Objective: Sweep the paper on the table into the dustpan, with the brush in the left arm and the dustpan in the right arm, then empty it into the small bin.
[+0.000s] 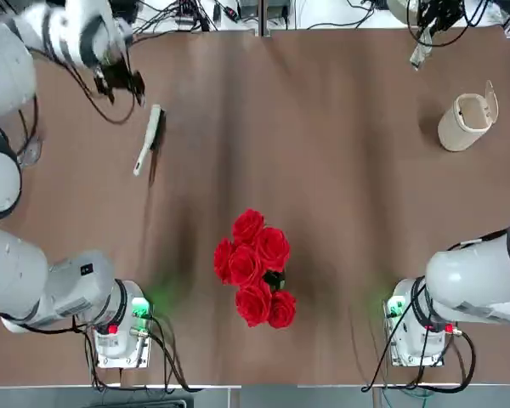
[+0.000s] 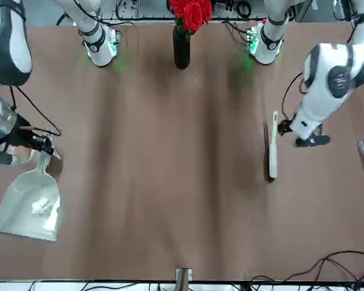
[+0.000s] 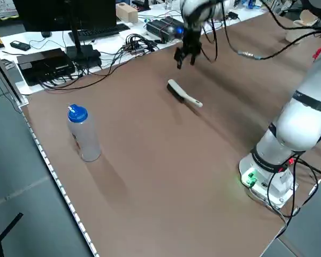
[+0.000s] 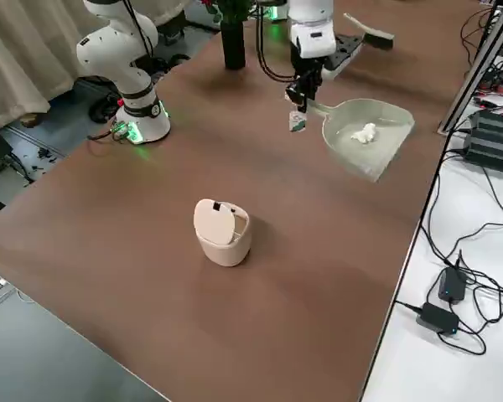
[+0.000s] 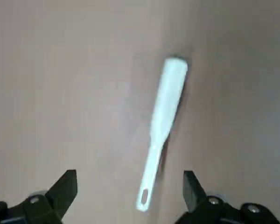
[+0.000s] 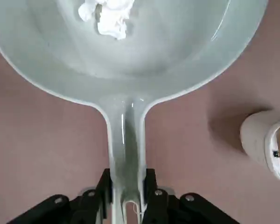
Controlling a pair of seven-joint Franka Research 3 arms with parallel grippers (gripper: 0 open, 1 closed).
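My right gripper [image 6: 126,189] is shut on the stubby handle of the pale dustpan [image 6: 144,56]. The small crumpled white paper [image 6: 107,14] lies inside the pan, also seen as paper [image 4: 365,132] in dustpan [image 4: 377,151] near the table's far right edge. The beige bin [image 4: 222,234] stands apart from the pan, its flap lid raised; it shows as the bin [image 1: 466,121] in the top view. The white-handled brush [image 1: 149,138] lies loose on the table. My left gripper [image 5: 128,191] hovers open above the brush [image 5: 162,121], holding nothing.
A dark vase of red roses [image 1: 255,268] stands mid-table near the arm bases. A clear bottle with a blue cap [image 3: 83,134] stands at the table's left edge. Cables and electronics lie beyond the far edge.
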